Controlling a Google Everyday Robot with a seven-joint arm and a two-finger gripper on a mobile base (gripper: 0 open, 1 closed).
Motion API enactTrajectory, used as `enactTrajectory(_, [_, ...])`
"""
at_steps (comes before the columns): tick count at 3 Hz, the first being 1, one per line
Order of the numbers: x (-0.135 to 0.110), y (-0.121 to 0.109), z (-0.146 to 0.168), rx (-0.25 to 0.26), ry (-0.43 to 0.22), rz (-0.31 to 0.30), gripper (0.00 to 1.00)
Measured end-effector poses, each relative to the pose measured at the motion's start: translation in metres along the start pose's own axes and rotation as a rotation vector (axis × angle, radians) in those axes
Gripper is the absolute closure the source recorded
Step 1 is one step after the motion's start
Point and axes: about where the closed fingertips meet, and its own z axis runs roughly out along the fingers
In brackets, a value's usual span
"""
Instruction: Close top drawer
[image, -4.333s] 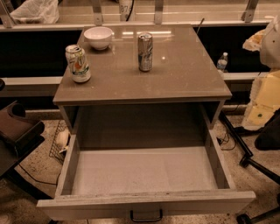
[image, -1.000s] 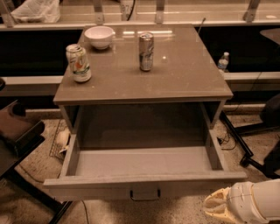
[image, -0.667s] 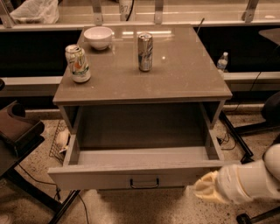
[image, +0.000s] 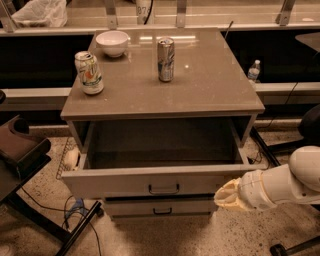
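The top drawer (image: 125, 181) is a wide grey-beige drawer with a small dark handle (image: 163, 189). It stands partly open, pulled out under the cabinet top (image: 200, 95), and its inside looks empty. My gripper (image: 226, 196) comes in from the right on a white arm and rests against the right end of the drawer front. A lower drawer front (image: 158, 207) shows just beneath.
On the cabinet top stand a green-white can (image: 89, 73), a silver can (image: 165, 59) and a white bowl (image: 112, 43). A dark chair (image: 20, 155) is at the left. A water bottle (image: 254, 70) and cables lie at the right.
The drawer has slid inward, from fully pulled out to partly open. My arm has moved from the lower right toward the cabinet, staying against the drawer front.
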Motion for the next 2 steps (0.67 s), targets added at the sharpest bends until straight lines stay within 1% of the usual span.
enactTrajectory(2, [-0.011,-0.068,0.011,0.049,-0.032,-0.023,1.0])
